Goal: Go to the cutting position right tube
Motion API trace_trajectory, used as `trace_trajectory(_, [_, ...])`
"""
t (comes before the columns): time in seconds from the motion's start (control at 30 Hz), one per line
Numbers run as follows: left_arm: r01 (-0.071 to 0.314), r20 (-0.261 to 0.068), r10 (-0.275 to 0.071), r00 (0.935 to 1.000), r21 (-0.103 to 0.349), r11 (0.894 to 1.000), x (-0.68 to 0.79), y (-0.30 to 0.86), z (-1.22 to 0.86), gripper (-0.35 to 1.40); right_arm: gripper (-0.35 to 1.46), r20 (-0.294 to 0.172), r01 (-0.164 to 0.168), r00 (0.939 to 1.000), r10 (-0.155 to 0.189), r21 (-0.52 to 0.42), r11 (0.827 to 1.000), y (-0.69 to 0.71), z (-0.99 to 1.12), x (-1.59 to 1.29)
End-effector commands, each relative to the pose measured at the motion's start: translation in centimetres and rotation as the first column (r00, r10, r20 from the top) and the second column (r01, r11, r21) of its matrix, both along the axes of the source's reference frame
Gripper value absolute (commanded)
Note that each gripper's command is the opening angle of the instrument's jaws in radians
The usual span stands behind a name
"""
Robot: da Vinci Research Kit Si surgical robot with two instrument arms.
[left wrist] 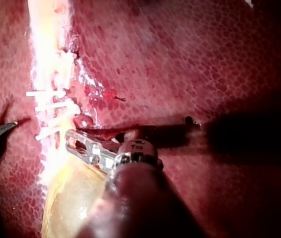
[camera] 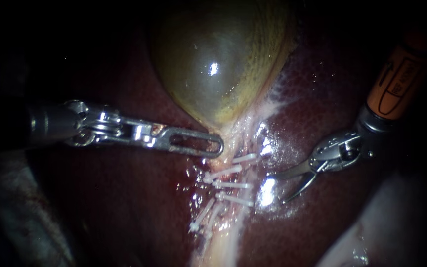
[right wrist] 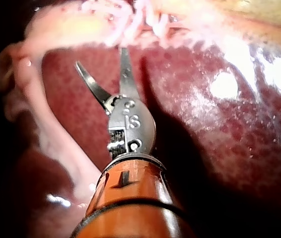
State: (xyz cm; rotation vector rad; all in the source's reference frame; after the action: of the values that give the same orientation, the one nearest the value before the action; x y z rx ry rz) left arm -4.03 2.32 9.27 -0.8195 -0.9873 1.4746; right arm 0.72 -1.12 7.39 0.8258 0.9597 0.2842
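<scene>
gallbladder (camera: 218,64): glossy, olive-green | liver (camera: 124,207): dark red beneath | pale patch (camera: 371,232): perhaps cloth

Left instrument (camera: 216,147) enters from the left, shaft near level, tip extended toward centre; right instrument (camera: 276,189) enters from upper right, wrist angled down-left, curved blade-like jaws parted with a clear gap, gripping nothing.
</scene>
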Motion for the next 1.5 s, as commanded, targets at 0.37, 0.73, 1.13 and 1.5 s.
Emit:
trace_trajectory(0.37, [0.0,0.001,0.0,1.0,0.002,1.0,0.02,-0.02,-0.08,-0.35,1.18,-0.003,0.001,1.0,-0.001,-0.007,1.0,-0.03,0.01,0.02])
trace_trajectory(0.73, [-0.007,0.008,0.007,0.9999,0.011,1.0,0.2,-0.03,-0.31,-0.35,1.18,0.01,-0.01,0.9999,0.01,0.01,1.0,-0.06,0.05,0.09])
trace_trajectory(1.13, [-0.011,0.017,0.01,0.9998,0.015,1.0,0.38,-0.11,-0.71,-0.35,1.18,0.03,-0.029,0.9991,0.028,0.034,0.999,-0.1,0.15,0.23])
trace_trajectory(1.5, [-0.003,0.024,0.003,0.9997,0.009,1.0,0.49,-0.12,-1.04,-0.35,1.2,0.089,-0.076,0.9939,0.065,0.124,0.989,-0.11,0.18,0.38])
